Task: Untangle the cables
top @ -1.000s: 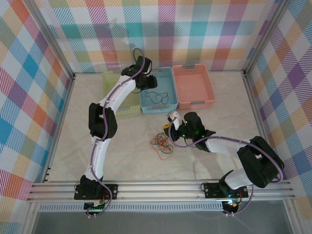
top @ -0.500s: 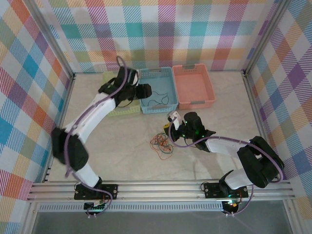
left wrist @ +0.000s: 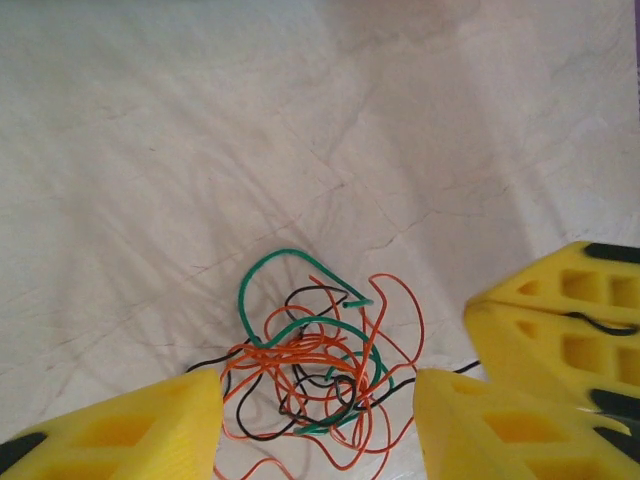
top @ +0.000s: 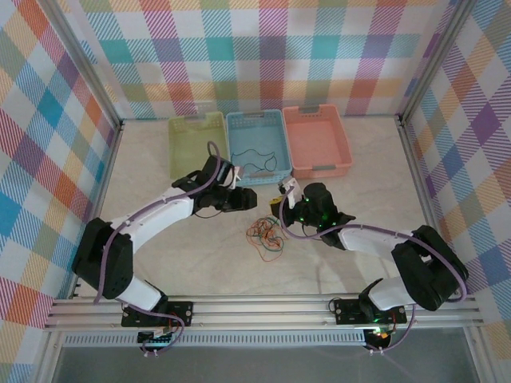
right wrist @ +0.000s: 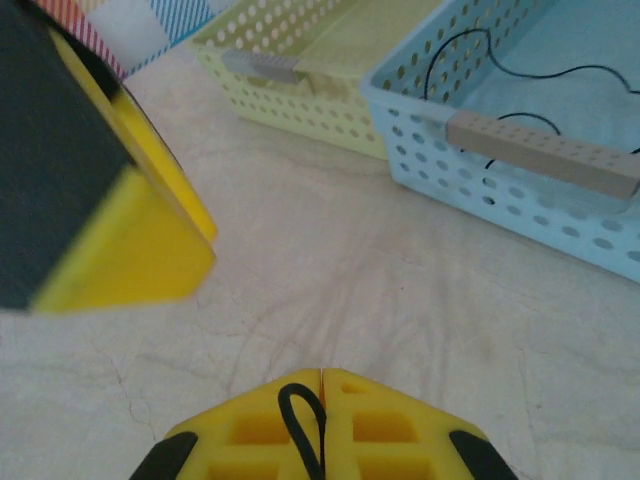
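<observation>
Left claw (left wrist: 318,390), released, has returned from twelve-o'clock blue plastic basket (top: 271,179) to tangled thin cables (left wrist: 305,350); right claw (right wrist: 322,385) grasps black cable (right wrist: 298,415), readying next separation.

No legible text, labels or numbers anywhere

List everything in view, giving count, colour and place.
baskets: three, yellow-green, blue, pink, in a row at the table's far side
tangled cables: several, orange, green and black, on the table in front of the baskets
loose cable: one, black, inside the blue basket
table: one, pale marbled
left gripper: one, yellow fingers, open above the tangle
right gripper: one, yellow fingers, shut on a black strand
</observation>
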Robot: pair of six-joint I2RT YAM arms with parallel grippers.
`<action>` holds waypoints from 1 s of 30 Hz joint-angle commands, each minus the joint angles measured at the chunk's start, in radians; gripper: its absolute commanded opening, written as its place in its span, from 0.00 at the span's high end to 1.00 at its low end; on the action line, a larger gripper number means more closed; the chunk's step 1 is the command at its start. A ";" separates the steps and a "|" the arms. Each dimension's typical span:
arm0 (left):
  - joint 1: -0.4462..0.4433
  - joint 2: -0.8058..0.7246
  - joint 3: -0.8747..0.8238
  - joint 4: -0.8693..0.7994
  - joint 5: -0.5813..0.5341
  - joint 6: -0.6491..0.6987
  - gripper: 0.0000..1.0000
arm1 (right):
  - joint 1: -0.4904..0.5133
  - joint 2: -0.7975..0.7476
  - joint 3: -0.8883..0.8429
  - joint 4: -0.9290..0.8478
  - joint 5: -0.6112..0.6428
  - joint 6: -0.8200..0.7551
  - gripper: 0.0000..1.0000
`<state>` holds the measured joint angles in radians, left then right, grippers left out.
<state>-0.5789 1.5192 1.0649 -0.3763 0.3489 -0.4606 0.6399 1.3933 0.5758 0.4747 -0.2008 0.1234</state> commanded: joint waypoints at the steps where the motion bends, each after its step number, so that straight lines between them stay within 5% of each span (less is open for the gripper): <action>1: -0.025 -0.018 -0.039 0.107 0.037 -0.009 0.47 | -0.026 -0.053 -0.037 0.063 0.041 0.097 1.00; 12: -0.124 -0.012 -0.044 0.112 -0.023 0.119 0.56 | -0.063 -0.087 -0.084 0.205 -0.052 0.270 1.00; 20: -0.231 -0.057 -0.034 0.090 -0.096 0.264 0.54 | -0.094 -0.083 -0.109 0.269 -0.083 0.338 1.00; 30: -0.263 -0.044 -0.050 0.248 -0.112 0.407 0.49 | -0.113 -0.073 -0.113 0.301 -0.123 0.381 1.00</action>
<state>-0.8238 1.4754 1.0054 -0.1970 0.2512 -0.1314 0.5350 1.3228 0.4721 0.7113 -0.2878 0.4686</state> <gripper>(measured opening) 0.513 0.073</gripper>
